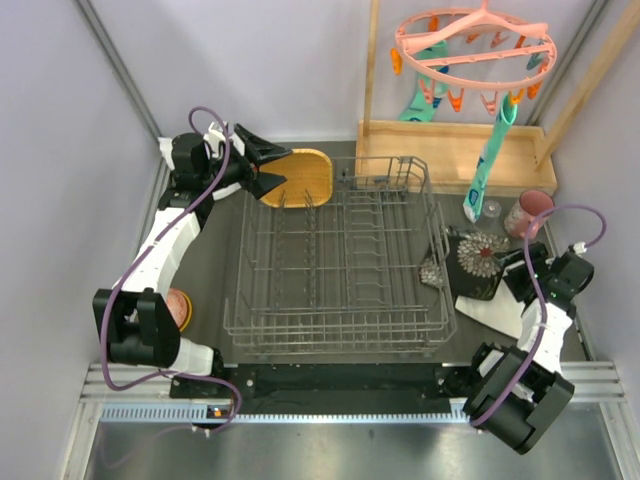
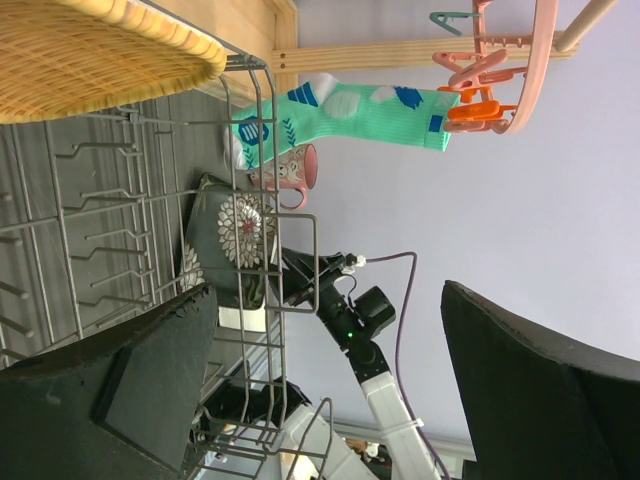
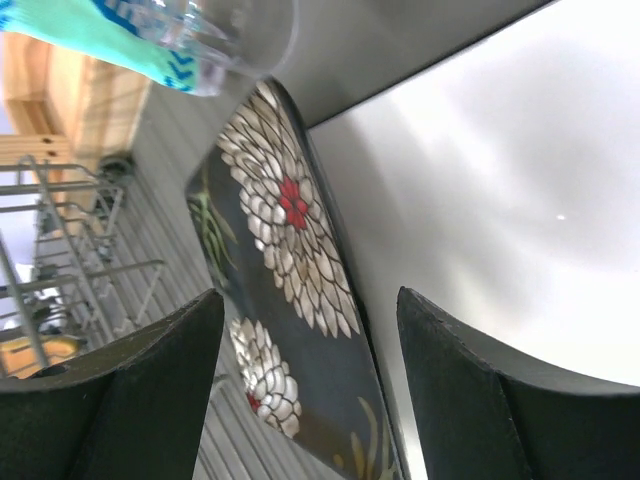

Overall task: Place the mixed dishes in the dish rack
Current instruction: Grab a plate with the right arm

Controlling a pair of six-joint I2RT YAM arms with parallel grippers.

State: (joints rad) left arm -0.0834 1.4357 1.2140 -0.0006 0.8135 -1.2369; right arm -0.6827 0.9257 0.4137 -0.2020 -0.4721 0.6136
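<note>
The grey wire dish rack (image 1: 340,260) fills the middle of the table. The yellow wooden plate (image 1: 297,178) sits at its far left corner. My left gripper (image 1: 278,168) is open and empty just left of that plate; in the left wrist view the plate (image 2: 90,50) lies above the jaws. My right gripper (image 1: 512,268) is open over the black floral plate (image 1: 478,255), its jaws straddling that plate's edge (image 3: 290,270) beside the pale plate (image 3: 500,200). The pink cup (image 1: 530,212) and clear glass (image 1: 490,210) stand behind. The black floral plate lies by the rack. The orange bowl (image 1: 180,305) is half hidden.
A pink round peg hanger (image 1: 475,45) hangs at the back right with teal socks (image 1: 490,165) dangling over a light wooden tray (image 1: 450,150). The right arm (image 2: 370,330) shows through the rack wires in the left wrist view.
</note>
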